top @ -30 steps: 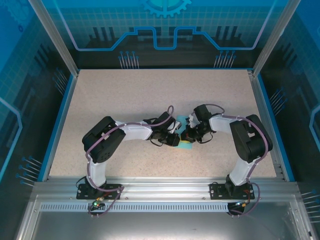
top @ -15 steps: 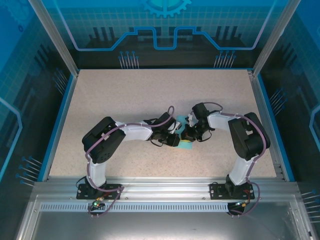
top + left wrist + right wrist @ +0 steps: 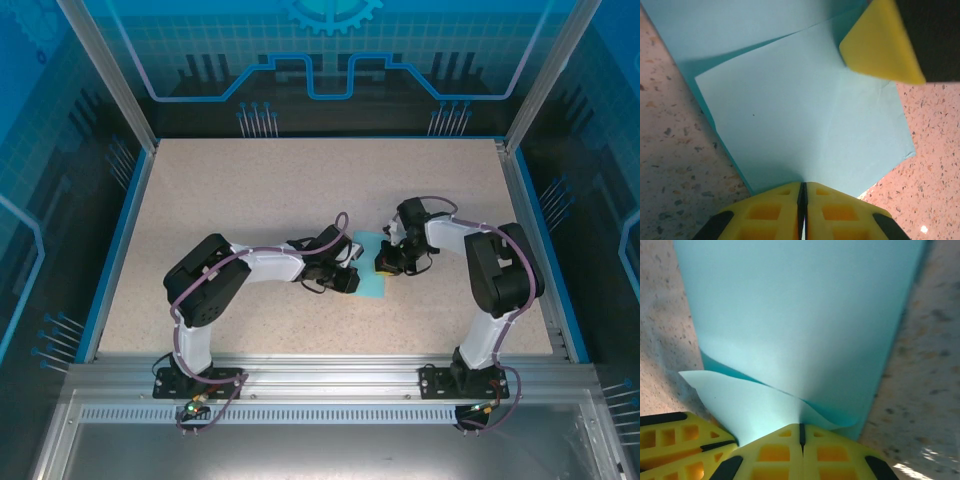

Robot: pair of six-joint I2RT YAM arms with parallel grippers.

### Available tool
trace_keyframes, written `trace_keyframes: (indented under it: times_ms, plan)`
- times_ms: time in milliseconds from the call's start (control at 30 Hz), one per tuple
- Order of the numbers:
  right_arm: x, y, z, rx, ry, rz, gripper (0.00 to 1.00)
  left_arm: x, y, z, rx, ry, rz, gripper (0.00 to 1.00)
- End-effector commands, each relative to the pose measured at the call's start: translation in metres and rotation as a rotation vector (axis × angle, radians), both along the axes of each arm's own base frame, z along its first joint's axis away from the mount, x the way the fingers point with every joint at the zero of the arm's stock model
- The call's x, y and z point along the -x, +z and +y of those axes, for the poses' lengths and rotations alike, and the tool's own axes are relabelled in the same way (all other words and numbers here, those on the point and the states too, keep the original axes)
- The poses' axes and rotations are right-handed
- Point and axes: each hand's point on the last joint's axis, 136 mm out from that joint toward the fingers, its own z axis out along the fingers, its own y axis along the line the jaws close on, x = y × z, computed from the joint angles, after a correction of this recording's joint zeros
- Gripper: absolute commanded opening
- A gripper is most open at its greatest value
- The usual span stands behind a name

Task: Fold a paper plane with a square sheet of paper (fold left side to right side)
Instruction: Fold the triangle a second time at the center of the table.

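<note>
- Speckled beige counter [image 3: 250, 200] inside a blue-lit, aluminium-framed enclosure carries a light-blue sheet of paper [image 3: 374, 287], lying just right of centre between two arms bolted at the near edge.
- Sheet of paper is partly folded, one layer lying over another, with faint creases crossing the upper flap in the left wrist view.
- Left fingers [image 3: 775, 212], yellow, are pressed together on the near edge of that flap, pinching it.
- Right fingers [image 3: 772, 452], also yellow, are closed tight at the paper, where a flap lifts in a curl; whether paper is caught between them cannot be told.
- One right fingertip [image 3: 880, 45] rests on the flap's far side, opposite the left fingers.
</note>
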Motion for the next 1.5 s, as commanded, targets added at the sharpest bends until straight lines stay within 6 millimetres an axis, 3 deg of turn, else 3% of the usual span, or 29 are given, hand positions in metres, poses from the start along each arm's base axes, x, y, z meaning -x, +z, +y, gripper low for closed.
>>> trace_keyframes:
  times_ms: [0, 333, 433, 600, 733, 1067, 1267, 1467]
  plan:
    - [-0.006, -0.009, -0.022, 0.051, -0.031, 0.018, 0.00, 0.034, -0.050, 0.043, -0.203, 0.006, 0.113, 0.13]
    - [-0.012, -0.003, -0.024, 0.062, -0.029, 0.026, 0.00, 0.033, -0.042, 0.040, -0.183, 0.006, 0.102, 0.14]
    - [-0.010, -0.006, -0.023, 0.055, -0.029, 0.037, 0.00, 0.026, -0.018, 0.029, -0.124, 0.001, 0.072, 0.18]
    - [-0.008, -0.008, -0.022, 0.058, -0.024, 0.045, 0.00, 0.013, 0.039, 0.004, 0.005, -0.033, 0.000, 0.22]
    - [-0.007, -0.009, -0.021, 0.059, -0.021, 0.047, 0.00, 0.007, 0.055, -0.014, 0.069, -0.065, -0.005, 0.23]
    - [-0.005, -0.010, -0.020, 0.060, -0.017, 0.051, 0.00, -0.005, 0.033, -0.052, 0.103, -0.129, 0.053, 0.23]
    - [-0.004, -0.011, -0.021, 0.062, -0.017, 0.056, 0.00, -0.009, 0.012, -0.043, 0.034, -0.115, 0.056, 0.23]
    - [-0.004, -0.010, -0.020, 0.062, -0.014, 0.058, 0.00, 0.003, -0.001, -0.029, 0.006, -0.105, 0.091, 0.22]
